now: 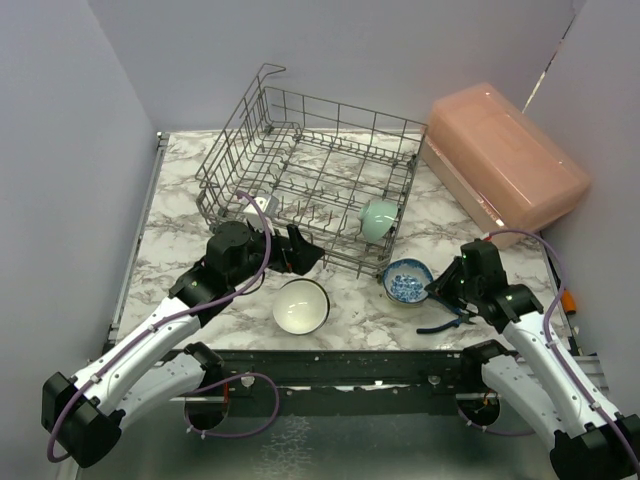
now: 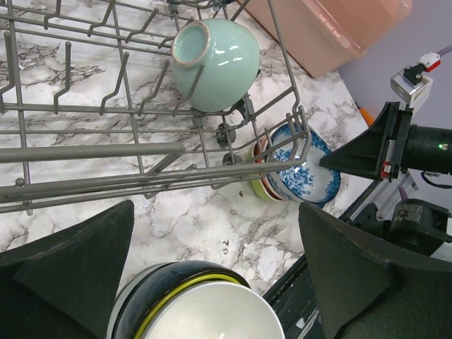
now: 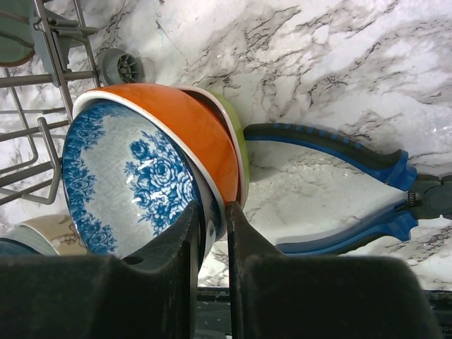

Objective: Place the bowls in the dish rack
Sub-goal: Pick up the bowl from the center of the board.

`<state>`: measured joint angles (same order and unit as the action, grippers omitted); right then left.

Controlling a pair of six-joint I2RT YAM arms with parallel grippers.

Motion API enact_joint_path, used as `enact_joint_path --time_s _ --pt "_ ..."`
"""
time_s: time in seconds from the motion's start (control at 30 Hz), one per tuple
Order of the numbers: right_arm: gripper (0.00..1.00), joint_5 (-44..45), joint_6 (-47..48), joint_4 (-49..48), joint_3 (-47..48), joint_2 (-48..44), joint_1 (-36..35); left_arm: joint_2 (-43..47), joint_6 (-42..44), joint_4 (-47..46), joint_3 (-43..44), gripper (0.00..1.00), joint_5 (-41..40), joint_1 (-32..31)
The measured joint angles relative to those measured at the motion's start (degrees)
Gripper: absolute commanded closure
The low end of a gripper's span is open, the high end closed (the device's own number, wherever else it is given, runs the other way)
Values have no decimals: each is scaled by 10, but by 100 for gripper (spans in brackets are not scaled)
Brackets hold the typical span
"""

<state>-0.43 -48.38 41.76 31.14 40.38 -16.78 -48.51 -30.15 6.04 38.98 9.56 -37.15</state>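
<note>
The grey wire dish rack [image 1: 345, 112] holds one mint green bowl [image 1: 378, 218] on its side near the front right corner; it also shows in the left wrist view [image 2: 219, 60]. My right gripper [image 1: 445, 290] is shut on the rim of the blue-patterned bowl [image 3: 120, 183], which tilts up out of a nest with an orange bowl [image 3: 191, 134] and a lime green bowl [image 3: 236, 141]. My left gripper [image 1: 290, 250] is open and empty, well above and behind a stack topped by a white bowl [image 1: 300, 305], with a yellow-green rim and a dark teal bowl [image 2: 169, 279] under it.
Blue-handled pliers [image 1: 445, 322] lie on the marble just right of the nested bowls, under my right arm. A pink translucent box [image 1: 505, 155] stands at the back right. Grey walls close in the table on the left, back and right.
</note>
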Motion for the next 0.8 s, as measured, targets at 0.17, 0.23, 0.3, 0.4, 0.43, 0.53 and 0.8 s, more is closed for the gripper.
enact_joint_path --time_s 0.17,0.23,0.3,0.4,0.43,0.53,0.8 --pt "78 -6 17 8 3 -1 0 -2 0 -1 0 1 0 0" --pt "56 -23 24 8 3 -3 0 -4 0 -2 0 1 0 0" --pt "45 -38 34 7 6 -7 0 -4 0 -2 0 1 0 0" --pt "43 -63 46 3 12 -8 0 -4 1 -3 0 1 0 0" --pt "43 -67 50 4 15 -8 0 -4 2 -3 0 1 0 0" --pt "47 -74 60 4 17 -11 0 -4 3 -3 0 1 0 0" --pt "53 -82 70 6 17 -11 0 -7 4 -4 0 1 1 0"
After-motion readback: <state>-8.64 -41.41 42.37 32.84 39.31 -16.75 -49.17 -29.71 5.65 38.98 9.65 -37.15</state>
